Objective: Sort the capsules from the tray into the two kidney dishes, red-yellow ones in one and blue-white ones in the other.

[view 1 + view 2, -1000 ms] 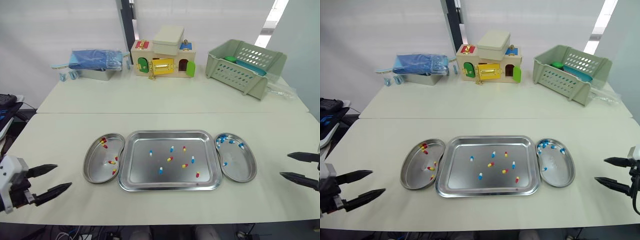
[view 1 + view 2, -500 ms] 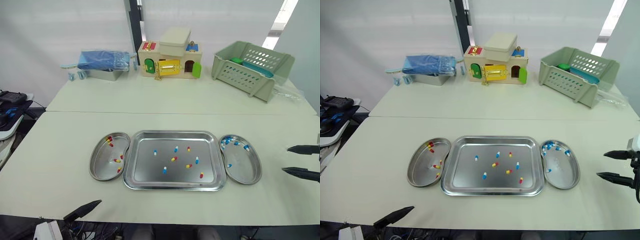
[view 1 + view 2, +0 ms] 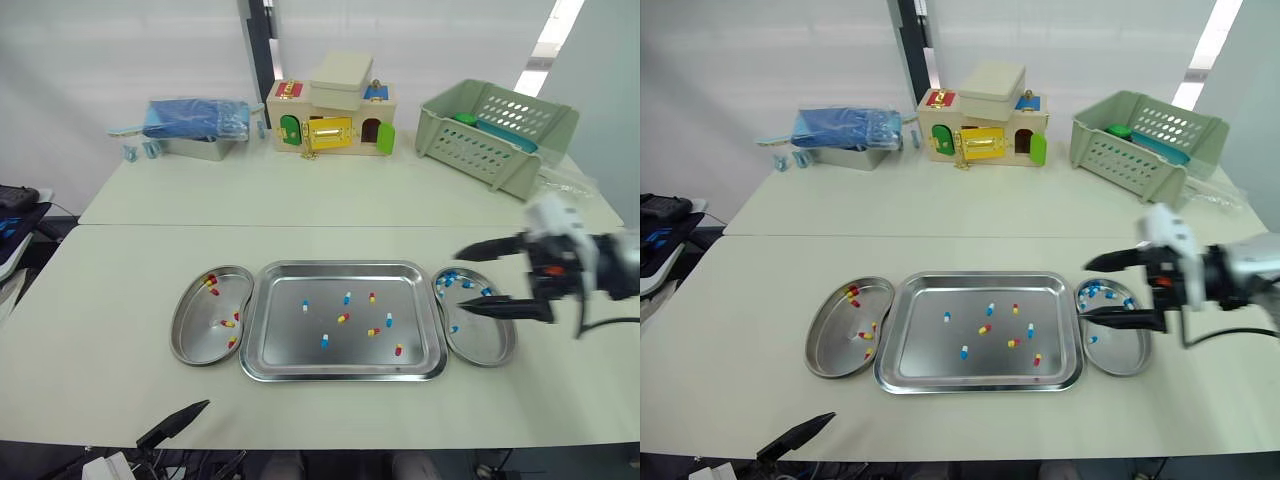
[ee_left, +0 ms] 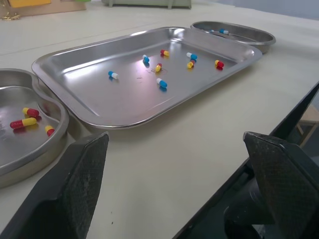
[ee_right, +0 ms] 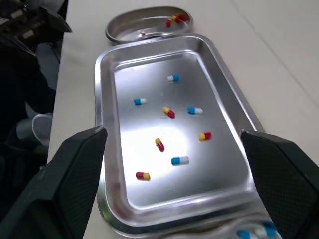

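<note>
Gleaming rectangular steel tray (image 3: pixel 340 267), glossy capsules (image 3: pixel 341 318)

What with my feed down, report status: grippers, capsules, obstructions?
Both open, empty: right gripper at blue-white dish, left gripper at table's near edge. Eight capsules in tray. Nothing in the way.

Both head eyes look down over the whole counter (image 3: pixel 120 290). The left wrist camera skims low from its near edge, the right peers steeply down; all share the tray (image 3: pixel 282 346).
</note>
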